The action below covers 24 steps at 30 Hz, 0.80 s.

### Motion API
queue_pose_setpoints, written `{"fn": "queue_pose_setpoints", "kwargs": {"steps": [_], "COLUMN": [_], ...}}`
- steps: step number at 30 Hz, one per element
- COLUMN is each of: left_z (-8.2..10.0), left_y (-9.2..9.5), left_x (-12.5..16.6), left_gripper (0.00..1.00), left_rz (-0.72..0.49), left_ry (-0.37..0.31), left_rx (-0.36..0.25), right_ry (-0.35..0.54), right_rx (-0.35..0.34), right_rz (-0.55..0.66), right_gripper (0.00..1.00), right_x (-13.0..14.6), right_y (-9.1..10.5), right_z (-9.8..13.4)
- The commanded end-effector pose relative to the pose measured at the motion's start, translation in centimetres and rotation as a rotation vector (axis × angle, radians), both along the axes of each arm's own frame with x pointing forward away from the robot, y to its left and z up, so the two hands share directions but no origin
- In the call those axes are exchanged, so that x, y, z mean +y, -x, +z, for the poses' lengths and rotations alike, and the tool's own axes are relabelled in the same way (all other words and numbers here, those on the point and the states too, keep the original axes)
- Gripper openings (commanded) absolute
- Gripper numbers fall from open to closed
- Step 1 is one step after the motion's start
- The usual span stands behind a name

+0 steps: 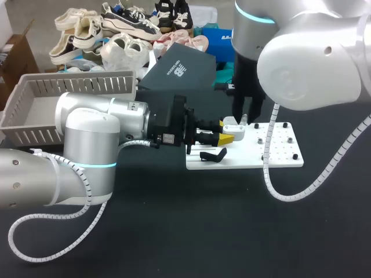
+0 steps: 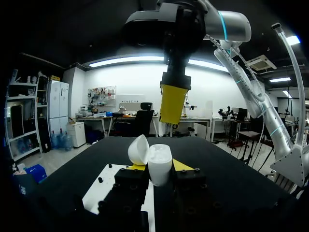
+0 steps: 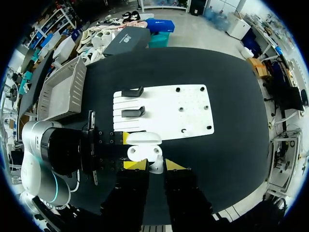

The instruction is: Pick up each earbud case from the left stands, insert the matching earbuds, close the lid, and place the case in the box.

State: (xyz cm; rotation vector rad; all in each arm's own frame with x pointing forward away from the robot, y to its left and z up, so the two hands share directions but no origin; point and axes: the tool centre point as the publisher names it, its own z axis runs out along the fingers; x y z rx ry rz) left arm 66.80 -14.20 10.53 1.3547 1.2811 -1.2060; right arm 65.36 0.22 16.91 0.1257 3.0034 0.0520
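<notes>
Head view: clenching the open case point(image 1: 234, 123) in the left gripper point(image 1: 227, 138), with that arm entering from the left, over the near-left part of the white board point(image 1: 278, 152) and just past the black stands point(image 1: 213, 155). Hanging the right gripper point(image 1: 246, 117) directly over the case. Leaving the grey basket point(image 1: 35, 110) well off to the left.

Left wrist view: pressing both yellow tips against the flanks of the case point(image 2: 160, 166), so grasping it upright, with the lid point(image 2: 138, 151) tipped open to one side and the cup facing up. Showing the right gripper point(image 2: 168, 118) straight above the opening, apart from it.

Right wrist view: looking straight down and pinching what seems a small white earbud point(image 3: 156, 167) between the right gripper's point(image 3: 155, 165) tips, though not seeing the contact sharply. Showing the case point(image 3: 143, 152) just ahead of those tips, with the lid point(image 3: 144, 138) thrown back toward the board point(image 3: 193, 111).

Judging the step as seating an earbud. Doing it well probably means:
- Sliding the earbud forward until it is centred over its own well, not the rim.
- Lowering straight, without brushing the raised lid.
- Holding the left clench steady and level against the push.
- Releasing only once the earbud is sitting flush.
- Lifting clear before any lid closing.
</notes>
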Motion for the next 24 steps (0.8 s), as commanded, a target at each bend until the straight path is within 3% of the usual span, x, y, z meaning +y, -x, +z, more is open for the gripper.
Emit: {"fn": "queue_pose_setpoints", "kwargs": {"steps": [1, 12, 24], "left_z": [-0.1, -0.1, -0.1], "left_y": [0.0, 0.0, 0.0], "left_x": [0.0, 0.0, 0.0], "left_gripper": [0.00, 0.00, 0.00], "left_rz": [0.000, 0.000, 0.000], "left_ry": [0.000, 0.000, 0.000], "left_rx": [-0.001, -0.001, -0.001], "right_ry": [0.002, 0.030, -0.020], "right_rx": [0.000, -0.012, 0.027], "right_rz": [-0.002, -0.064, -0.165], "right_gripper": [0.00, 0.00, 0.00], "right_x": [0.0, 0.7, 0.8], "right_y": [0.0, 0.1, 0.0], "right_z": [0.0, 0.2, 0.2]}}
